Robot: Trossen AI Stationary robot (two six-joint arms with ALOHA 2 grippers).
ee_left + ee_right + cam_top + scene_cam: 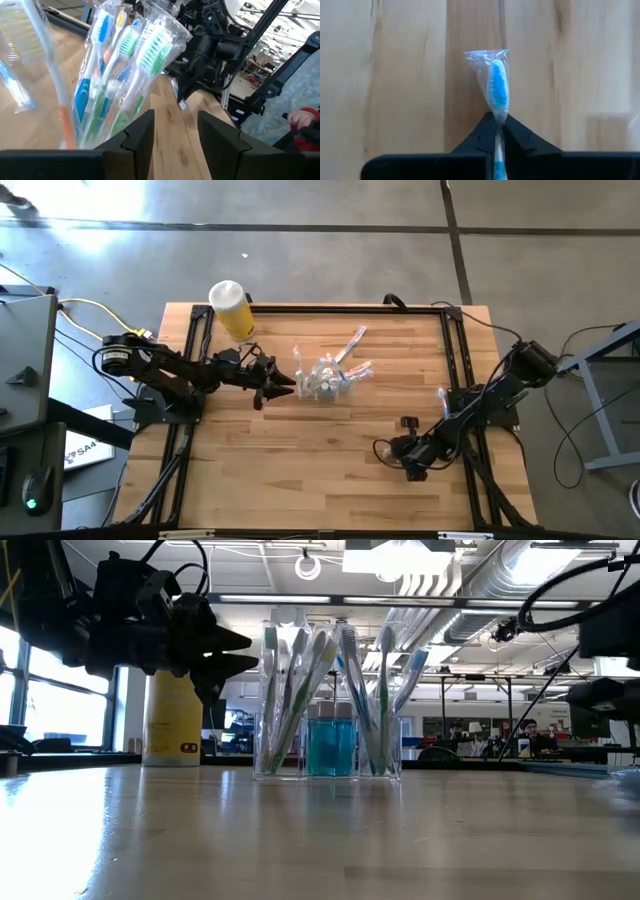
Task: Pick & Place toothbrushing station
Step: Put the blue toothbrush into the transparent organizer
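A small clear container point(325, 380) point(372, 755) stands mid-table, with several wrapped toothbrushes point(300, 670) point(125, 60) upright in it, some leaning out over the rim. My left gripper point(284, 389) point(243, 651) point(175, 135) hovers level just left of the container, open, with nothing between its fingers. My right gripper point(408, 425) point(498, 125) is near the table's right front, tilted steeply down and shut on one wrapped blue-headed toothbrush point(498, 92). My right gripper pinches the wrapped toothbrush between its two fingertips point(482, 135), just behind the head at the neck point(498, 118). The fingers come from above, slanting down. The blue head and its clear wrapper stick out past the tips; the handle point(498, 165) runs back between the fingers.
A yellow bottle with a white cap point(232, 310) point(172, 720) stands at the table's far left, behind my left gripper. Black rails point(455, 360) run along the table's left and right sides. A person's hand point(302, 117) shows beyond the table.
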